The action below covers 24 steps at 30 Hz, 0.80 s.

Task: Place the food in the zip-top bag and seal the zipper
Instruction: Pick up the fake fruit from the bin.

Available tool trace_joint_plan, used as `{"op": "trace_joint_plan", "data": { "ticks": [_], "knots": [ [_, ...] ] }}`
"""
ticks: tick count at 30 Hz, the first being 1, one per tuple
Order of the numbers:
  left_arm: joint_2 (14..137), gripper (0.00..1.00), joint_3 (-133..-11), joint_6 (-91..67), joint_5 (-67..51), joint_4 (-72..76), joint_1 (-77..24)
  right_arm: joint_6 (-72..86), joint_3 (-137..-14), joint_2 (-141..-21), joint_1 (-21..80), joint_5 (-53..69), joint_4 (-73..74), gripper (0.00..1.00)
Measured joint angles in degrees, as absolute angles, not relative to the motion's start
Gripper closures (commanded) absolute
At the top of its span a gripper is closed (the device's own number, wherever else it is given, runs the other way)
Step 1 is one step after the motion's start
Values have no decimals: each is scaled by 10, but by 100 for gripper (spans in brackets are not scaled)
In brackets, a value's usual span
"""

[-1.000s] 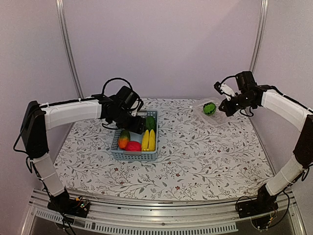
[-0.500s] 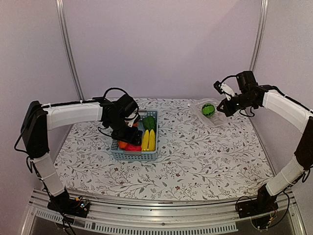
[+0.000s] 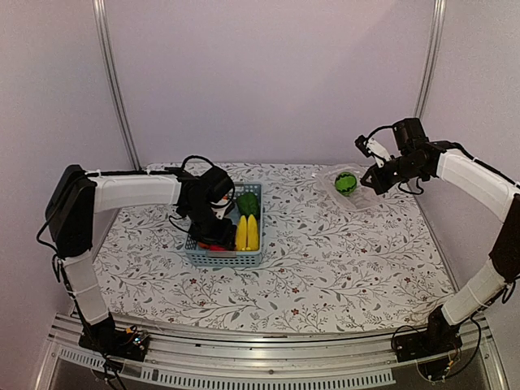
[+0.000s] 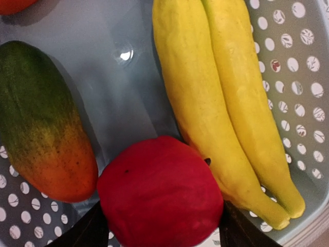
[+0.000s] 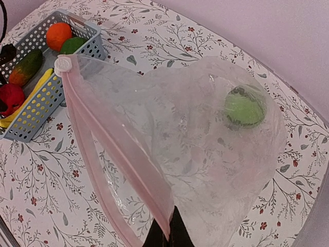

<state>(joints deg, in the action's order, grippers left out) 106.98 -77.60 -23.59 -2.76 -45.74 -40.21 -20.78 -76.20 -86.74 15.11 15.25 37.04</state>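
Red fruit (image 4: 160,191) sits between the left tool's (image 4: 160,226) spread fingers, perhaps touching; right tool (image 5: 165,237) clamps the zip-top bag (image 5: 190,149).

Clear crinkly plastic zip-top bag (image 5: 195,154); perforated, seemingly glossy plastic basket (image 4: 303,92) (pale blue).

A floral-cloth table (image 3: 325,260) carries a light-blue basket (image 3: 223,258) directly below the left gripper (image 3: 213,237), well apart from the right gripper (image 3: 367,184).

No readable text, labels, brands or numbers anywhere — floral cloth (image 3: 325,260) bears pattern only
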Motion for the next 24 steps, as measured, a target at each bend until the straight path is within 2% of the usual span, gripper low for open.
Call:
{"op": "trace_joint_plan", "data": {
  "ticks": [7, 15, 24],
  "knots": [
    [1070, 45, -788, -238, -18, -463, -402, -208, -762, -866, 151, 153, 374, 100],
    [1065, 46, -824, -231, 8, -483, -402, -208, -763, -865, 151, 152, 386, 100],
    [1044, 50, -940, -219, 32, -476, -402, -214, -785, -866, 153, 152, 398, 100]
  ]
}}
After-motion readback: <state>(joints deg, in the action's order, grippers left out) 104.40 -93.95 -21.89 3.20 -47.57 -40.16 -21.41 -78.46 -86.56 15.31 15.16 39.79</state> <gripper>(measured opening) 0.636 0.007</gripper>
